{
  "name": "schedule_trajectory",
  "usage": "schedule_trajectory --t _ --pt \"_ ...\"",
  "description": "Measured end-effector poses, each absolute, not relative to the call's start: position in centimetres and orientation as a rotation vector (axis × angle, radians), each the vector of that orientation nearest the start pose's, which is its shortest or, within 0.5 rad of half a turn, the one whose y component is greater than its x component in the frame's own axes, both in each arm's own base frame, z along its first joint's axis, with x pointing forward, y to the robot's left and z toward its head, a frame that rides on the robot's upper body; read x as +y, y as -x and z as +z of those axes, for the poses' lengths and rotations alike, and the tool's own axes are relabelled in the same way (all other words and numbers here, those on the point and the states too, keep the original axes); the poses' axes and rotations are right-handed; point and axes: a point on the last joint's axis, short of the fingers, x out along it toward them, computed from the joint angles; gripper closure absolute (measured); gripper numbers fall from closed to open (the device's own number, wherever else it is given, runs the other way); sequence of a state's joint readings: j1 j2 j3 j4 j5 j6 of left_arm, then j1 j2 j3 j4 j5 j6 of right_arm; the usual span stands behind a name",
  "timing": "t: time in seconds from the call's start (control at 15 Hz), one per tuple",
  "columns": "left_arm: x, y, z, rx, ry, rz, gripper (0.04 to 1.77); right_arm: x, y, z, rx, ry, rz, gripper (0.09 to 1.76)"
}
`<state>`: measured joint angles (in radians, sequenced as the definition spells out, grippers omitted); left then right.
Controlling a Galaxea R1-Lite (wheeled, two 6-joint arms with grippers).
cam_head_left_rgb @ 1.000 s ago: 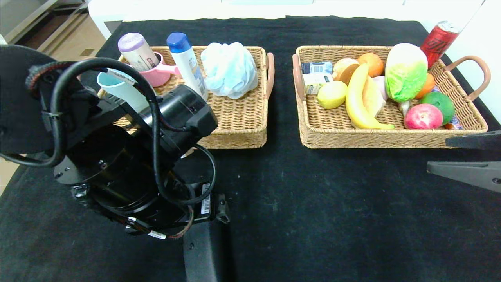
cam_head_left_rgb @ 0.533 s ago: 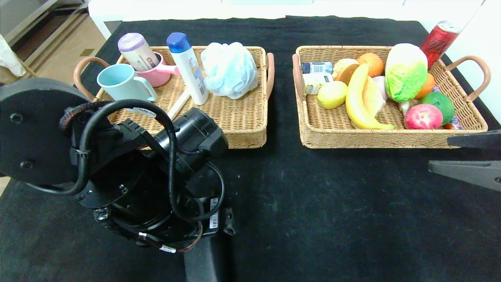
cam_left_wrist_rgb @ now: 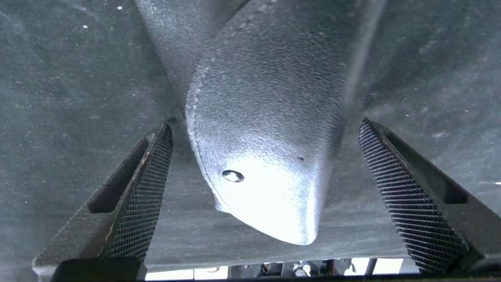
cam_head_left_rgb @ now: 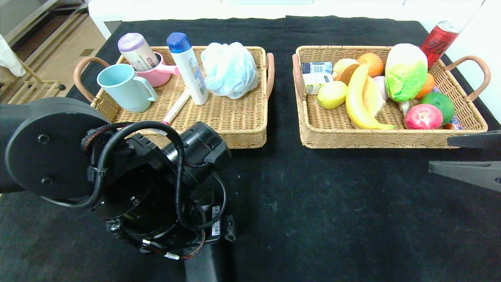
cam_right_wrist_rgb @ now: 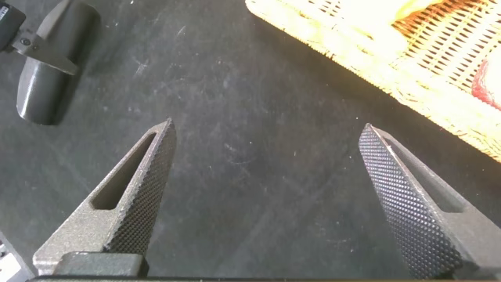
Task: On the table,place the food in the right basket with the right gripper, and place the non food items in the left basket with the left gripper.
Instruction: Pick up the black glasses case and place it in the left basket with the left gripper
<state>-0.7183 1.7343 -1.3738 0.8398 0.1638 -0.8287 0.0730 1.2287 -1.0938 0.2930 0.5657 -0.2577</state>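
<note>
With both baskets filled and a dark item left on the desk, the open, empty left hand near the left basket could knock its rim, while the open right hand waits beside the right basket.

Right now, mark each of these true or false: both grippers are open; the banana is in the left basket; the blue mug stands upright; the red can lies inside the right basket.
1. Both grippers are open: true. The left gripper and right gripper hold nothing.
2. The banana is in the left basket: false. It lies in the right basket.
3. The blue mug stands upright: true.
4. The red can lies inside the right basket: false. It leans behind the far rim.
</note>
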Motion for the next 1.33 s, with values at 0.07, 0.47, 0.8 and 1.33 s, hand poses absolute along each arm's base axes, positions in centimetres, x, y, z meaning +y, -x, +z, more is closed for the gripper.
schedule_trajectory --t 0.07,0.47,0.8,1.33 --pt "-17.89 -21.03 20.94 1.189 0.215 0.002 0.09 2.46 -17.14 29.28 0.338 0.139 0.678 0.14" --pt "-18.08 -21.2 20.32 1.204 0.202 0.017 0.56 2.47 -17.14 29.24 0.339 0.138 0.678 0.14" --pt "-18.16 -21.23 20.28 1.205 0.199 0.015 1.02 2.47 -17.15 29.23 0.34 0.138 0.679 0.14" --pt "-17.99 -20.92 20.52 1.204 0.2 0.01 1.04 2.54 -17.18 29.11 0.346 0.137 0.683 0.14"
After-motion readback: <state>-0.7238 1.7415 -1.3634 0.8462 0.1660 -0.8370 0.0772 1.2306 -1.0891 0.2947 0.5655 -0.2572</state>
